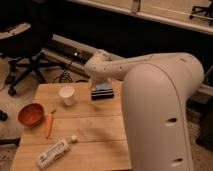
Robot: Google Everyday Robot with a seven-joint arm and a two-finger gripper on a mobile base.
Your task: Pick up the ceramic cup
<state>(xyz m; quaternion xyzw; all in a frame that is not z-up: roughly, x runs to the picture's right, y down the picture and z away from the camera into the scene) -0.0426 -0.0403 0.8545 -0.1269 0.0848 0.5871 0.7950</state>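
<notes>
Ceramic cup (66, 94) stood upright on tabletop (95, 129); gripper (102, 92) at its 3 o'clock, apart, opening impossible to tell. Likely light, rigid, slick, fragile; grasp across rim.

The dark, blue-topped object (102, 92) is just beside the white ceramic cup (66, 94), with the orange bowl (31, 114) farther off on the tan surface (95, 132).

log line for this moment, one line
stage: pre-grasp | gripper: raised over table, right of ceramic cup, apart | ceramic cup: upright, not held
</notes>
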